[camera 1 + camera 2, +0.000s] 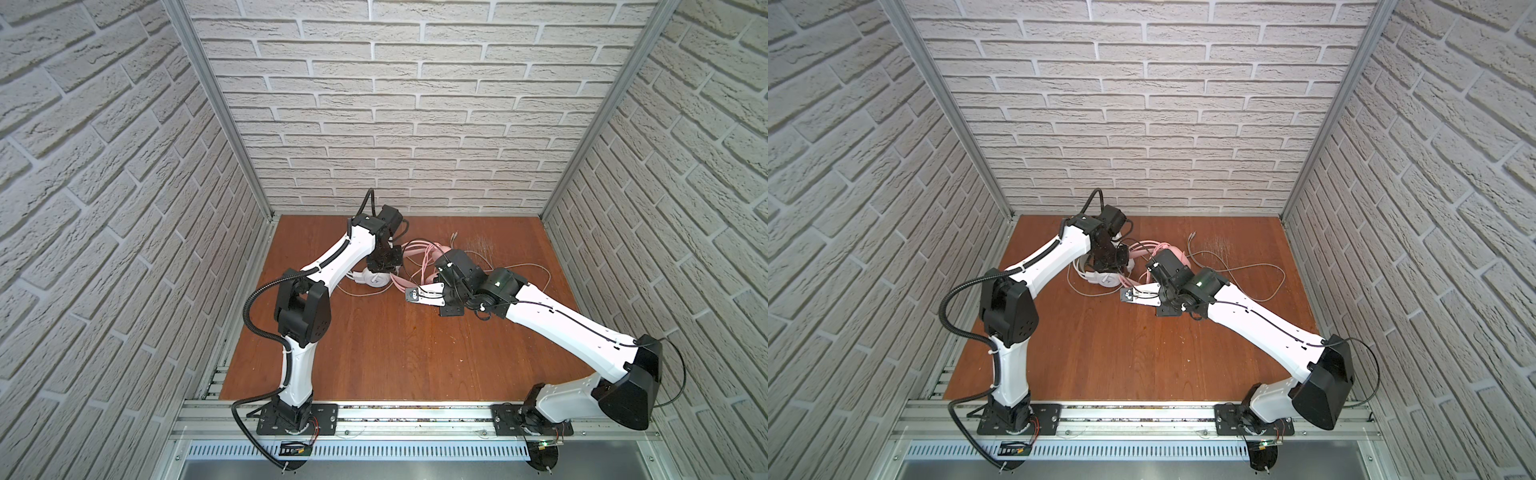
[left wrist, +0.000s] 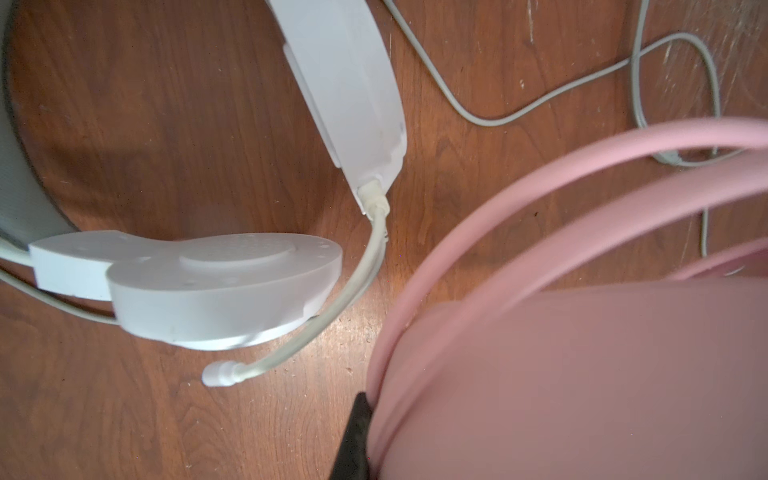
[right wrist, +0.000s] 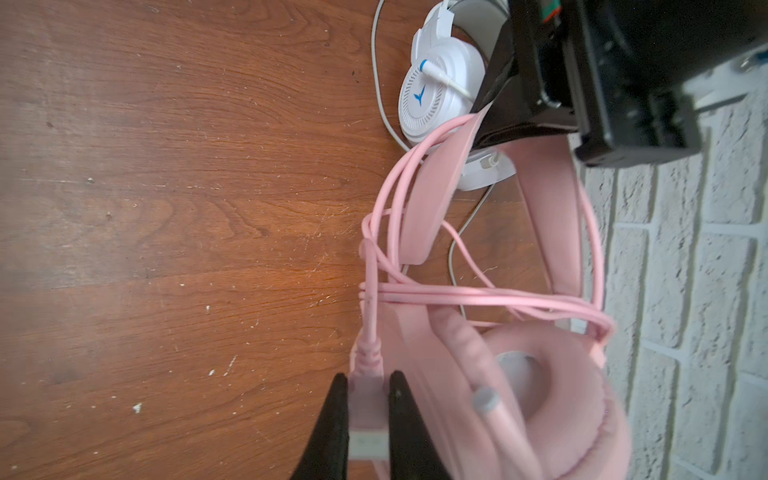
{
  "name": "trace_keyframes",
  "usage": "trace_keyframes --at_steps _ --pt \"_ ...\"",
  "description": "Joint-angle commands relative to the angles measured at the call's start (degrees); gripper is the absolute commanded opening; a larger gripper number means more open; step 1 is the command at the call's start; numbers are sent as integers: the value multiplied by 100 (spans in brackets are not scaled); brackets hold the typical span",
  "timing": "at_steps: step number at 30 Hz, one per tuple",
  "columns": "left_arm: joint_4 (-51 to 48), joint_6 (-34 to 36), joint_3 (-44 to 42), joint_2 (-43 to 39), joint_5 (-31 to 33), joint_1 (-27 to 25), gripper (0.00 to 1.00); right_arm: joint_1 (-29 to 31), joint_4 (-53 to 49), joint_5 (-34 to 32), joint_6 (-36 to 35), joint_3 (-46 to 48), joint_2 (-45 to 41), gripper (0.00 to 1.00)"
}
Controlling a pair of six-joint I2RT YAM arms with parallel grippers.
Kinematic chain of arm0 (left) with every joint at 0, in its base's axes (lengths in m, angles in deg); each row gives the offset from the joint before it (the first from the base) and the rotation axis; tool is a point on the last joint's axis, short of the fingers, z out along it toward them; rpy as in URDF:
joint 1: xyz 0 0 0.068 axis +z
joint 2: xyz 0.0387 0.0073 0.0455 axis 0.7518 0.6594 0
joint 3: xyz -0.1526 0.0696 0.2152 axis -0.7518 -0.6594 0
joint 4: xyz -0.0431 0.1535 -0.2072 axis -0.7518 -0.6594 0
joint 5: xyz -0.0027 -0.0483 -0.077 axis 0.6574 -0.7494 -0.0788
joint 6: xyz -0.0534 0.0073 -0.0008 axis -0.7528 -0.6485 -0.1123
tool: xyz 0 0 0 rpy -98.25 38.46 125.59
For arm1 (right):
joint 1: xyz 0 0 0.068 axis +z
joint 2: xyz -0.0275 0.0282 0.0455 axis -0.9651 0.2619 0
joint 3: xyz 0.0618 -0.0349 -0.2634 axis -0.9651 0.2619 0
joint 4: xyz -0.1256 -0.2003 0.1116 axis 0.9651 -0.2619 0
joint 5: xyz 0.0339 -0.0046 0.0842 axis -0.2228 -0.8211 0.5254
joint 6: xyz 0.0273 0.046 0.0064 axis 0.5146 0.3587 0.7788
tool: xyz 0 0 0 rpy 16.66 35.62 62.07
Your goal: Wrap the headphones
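Reddish-brown wooden tabletop (image 1: 374, 340) carries both headsets toward its far edge, close to the brick-pattern back wall (image 1: 395, 124). Largest of the two in view, the pink over-ear headset with padded cups (image 3: 552, 399) lies right of the white headset with round vented cups (image 3: 440, 95) — the two do not touch. A thin grey cord (image 1: 528, 270) trails in loose loops to the right. The pink cord (image 3: 457, 297) is wound in several turns across the pink headset's double band. The left gripper (image 2: 353, 440) is clamped on the pink headset's band. The right gripper (image 3: 368, 419) pinches the pink cord's plug (image 3: 365, 399) between its black fingers (image 3: 332, 424).
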Motion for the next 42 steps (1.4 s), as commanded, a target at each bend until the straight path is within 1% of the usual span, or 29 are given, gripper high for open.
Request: trace_keyframes --at_steps 1,11,22,28,34,42 --pt "-113 185 276 23 -215 -58 0 49 550 -66 -355 -131 78 6" --pt "-193 421 303 109 -267 -142 0 49 1151 -101 -667 -210 386 6" --pt "-341 575 333 222 -293 -214 0 40 1503 191 -705 -473 761 6" --pt "-318 577 273 139 -267 -218 0 -18 1582 440 -432 -435 960 6" --pt "-291 599 275 39 -337 -211 0 -303 1624 779 1 -211 1008 6" --pt "-307 558 253 -69 -361 -191 0 -632 853 865 231 -511 1290 6"
